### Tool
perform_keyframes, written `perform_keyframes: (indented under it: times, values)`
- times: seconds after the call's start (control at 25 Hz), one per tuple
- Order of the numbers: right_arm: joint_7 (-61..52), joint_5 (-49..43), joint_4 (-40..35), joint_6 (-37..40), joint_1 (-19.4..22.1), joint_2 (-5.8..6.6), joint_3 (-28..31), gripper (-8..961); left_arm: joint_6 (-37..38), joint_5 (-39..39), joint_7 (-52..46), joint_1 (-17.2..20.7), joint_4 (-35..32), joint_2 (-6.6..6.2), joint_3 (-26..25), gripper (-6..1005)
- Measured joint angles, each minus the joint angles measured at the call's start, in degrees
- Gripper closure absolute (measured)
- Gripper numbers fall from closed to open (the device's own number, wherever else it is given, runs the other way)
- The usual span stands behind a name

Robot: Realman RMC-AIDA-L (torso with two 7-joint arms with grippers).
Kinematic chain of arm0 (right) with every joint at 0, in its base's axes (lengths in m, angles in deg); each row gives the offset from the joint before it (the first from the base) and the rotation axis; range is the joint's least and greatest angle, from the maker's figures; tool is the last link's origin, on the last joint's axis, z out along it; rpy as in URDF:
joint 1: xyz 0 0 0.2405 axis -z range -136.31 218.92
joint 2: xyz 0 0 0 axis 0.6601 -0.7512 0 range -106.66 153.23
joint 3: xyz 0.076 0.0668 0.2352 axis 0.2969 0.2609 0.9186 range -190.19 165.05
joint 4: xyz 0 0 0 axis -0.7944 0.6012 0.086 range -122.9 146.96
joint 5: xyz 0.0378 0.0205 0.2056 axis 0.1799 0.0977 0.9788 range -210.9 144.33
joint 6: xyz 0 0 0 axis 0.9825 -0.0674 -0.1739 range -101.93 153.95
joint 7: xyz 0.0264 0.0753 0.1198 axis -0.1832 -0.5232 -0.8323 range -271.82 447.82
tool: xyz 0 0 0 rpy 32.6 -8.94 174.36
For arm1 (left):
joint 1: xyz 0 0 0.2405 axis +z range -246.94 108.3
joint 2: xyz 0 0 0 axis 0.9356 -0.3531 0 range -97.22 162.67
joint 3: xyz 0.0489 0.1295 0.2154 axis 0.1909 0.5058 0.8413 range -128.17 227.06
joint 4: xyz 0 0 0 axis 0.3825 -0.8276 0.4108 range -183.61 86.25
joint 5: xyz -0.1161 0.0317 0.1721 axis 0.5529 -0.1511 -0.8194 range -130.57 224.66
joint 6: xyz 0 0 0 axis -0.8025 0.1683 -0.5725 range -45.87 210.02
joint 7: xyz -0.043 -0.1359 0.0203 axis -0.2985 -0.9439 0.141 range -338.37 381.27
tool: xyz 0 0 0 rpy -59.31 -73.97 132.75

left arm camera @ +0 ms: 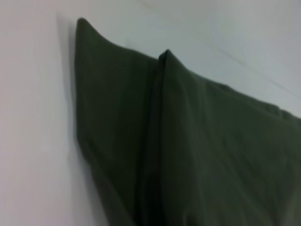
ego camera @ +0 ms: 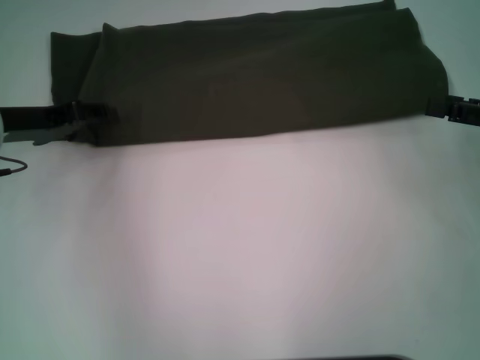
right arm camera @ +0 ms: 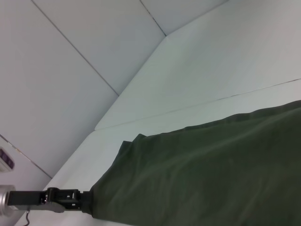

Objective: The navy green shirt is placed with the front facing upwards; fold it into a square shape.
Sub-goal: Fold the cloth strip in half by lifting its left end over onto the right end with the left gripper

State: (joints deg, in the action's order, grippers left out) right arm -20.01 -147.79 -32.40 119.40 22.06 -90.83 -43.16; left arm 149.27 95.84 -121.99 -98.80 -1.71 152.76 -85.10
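The navy green shirt [ego camera: 255, 82] lies as a long dark olive band across the far part of the white table, plain cloth up, no letters showing. My left gripper [ego camera: 101, 120] is at the band's near-left corner, part open at the cloth. At the right end my right gripper [ego camera: 433, 107] meets the shirt's edge, which curls up slightly there, and is open. The left wrist view shows two folded layers of the shirt [left arm camera: 188, 141] close up. In the right wrist view the shirt [right arm camera: 211, 174] fills the lower part, with the left gripper [right arm camera: 87, 206] at its far end.
The white table [ego camera: 240, 247] stretches bare from the shirt to its near edge. A thin black cable [ego camera: 11, 165] lies at the left edge. White wall panels [right arm camera: 84, 61] rise behind the table's far side.
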Motion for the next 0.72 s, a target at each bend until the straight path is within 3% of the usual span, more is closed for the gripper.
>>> perform_keyframes:
  times: [0.36,0.72]
  values:
    - [-0.66,0.0,-0.02,0.41,-0.11,0.25,0.09,25,1.07,-2.23,-3.32,-2.09,-1.15,-1.21,0.67,394]
    - [-4.98,-1.61,-0.32,-1.22,-0.8,1.39,-0.35,26,1.84,-2.24,-3.37,-2.47,-0.81,-1.64,0.66,800]
